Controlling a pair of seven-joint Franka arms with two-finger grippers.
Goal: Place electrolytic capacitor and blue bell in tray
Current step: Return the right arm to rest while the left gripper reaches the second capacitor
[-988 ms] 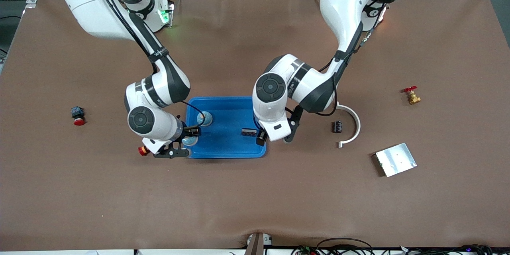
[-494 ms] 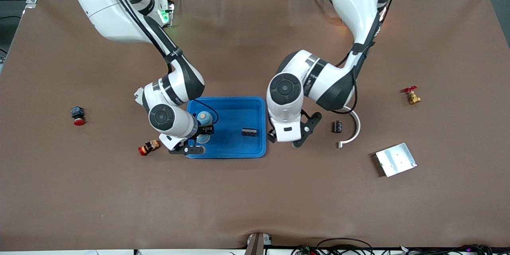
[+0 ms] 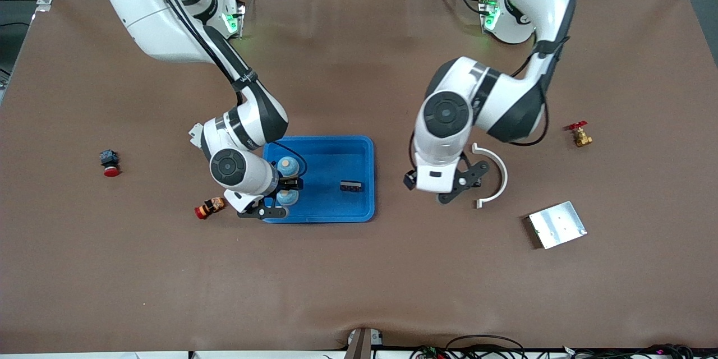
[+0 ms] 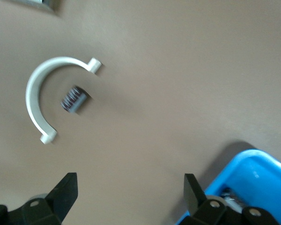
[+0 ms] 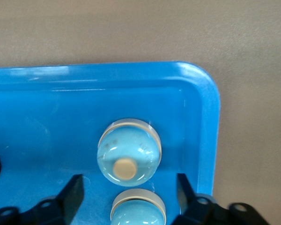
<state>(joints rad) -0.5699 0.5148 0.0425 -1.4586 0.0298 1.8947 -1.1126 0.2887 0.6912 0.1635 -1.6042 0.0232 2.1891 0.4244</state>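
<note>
Right tool (image 3: 283, 184) low over the tray corner toward the right arm's end, fingers spread either side of a blue bell (image 5: 139, 212), no pinch visible; second blue bell (image 5: 129, 155) sits just beside it, farther from the front camera. Left tool (image 3: 470, 182) over bare counter (image 3: 359, 280) between tray and white half-ring (image 3: 493, 174), fingers spread, nothing held.

Largest to smallest:
- Counter: brown mat.
- Tray (image 3: 367, 148): bright blue, mid-counter. Holds both bells plus one electrolytic capacitor (image 3: 350, 185) near the rim toward the left arm's end.
- Silver plate (image 3: 557, 224): toward the left arm's end, nearer the front camera than the half-ring.
- Half-ring: open side facing the tray.
- Second electrolytic capacitor (image 4: 74, 99): on the counter inside the ring's curve, seen from the left wrist only; hidden under the left arm from the front.
- Brass valve (image 3: 580, 134), two red-capped push buttons (image 3: 109, 161) (image 3: 208, 207): untouched, well apart from the tray except one button, near its edge by the right tool.

Risks, as judgement:
- Bells nearly touching; lifting the right tool crooked could clip one and tip it.
- Capacitor is round, likely to roll under an off-centre pinch, and the ring crowds finger approach.

Readable writing: none.
</note>
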